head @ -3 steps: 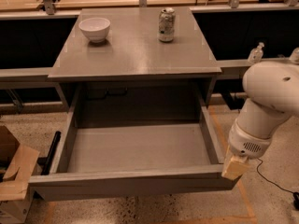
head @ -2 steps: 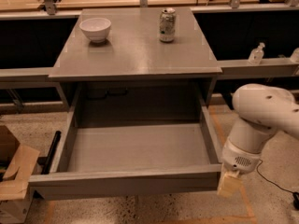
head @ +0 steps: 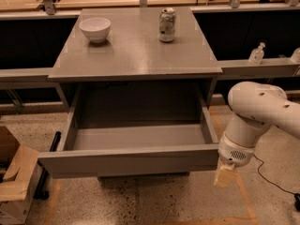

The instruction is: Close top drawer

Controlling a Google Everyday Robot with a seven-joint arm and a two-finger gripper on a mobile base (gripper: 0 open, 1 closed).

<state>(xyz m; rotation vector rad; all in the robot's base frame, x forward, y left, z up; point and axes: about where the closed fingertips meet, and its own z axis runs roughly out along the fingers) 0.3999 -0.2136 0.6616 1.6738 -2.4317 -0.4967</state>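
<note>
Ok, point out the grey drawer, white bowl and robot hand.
open matte-grey top drawer (head: pixel 129 161), camera view, front panel
round white bowl (head: pixel 95 28), camera view, side wall
tan hand (head: pixel 226 176), camera view, tip, beside drawer's front corner

**Q:** Furniture surfaces?
**A:** Top drawer (head: pixel 129 161): smooth matt grey panels. Tabletop (head: pixel 136 50): the same grey, with a faint sheen.

**Q:** Objects along the rear edge?
**A:** Bowl (head: pixel 95 29), near the rear left corner: glossy white, ceramic in look. Can (head: pixel 167 25): shiny printed metal.

**Q:** The robot?
**A:** Arm (head: pixel 255 111): smooth white plastic shell, satin. Tool (head: pixel 226 176), below the front right corner and just beside the drawer front's right end: dull tan, matt.

**Q:** Surroundings?
**A:** Box (head: pixel 16 182): matt brown cardboard. Floor (head: pixel 154 200): speckled, stone-like.
</note>
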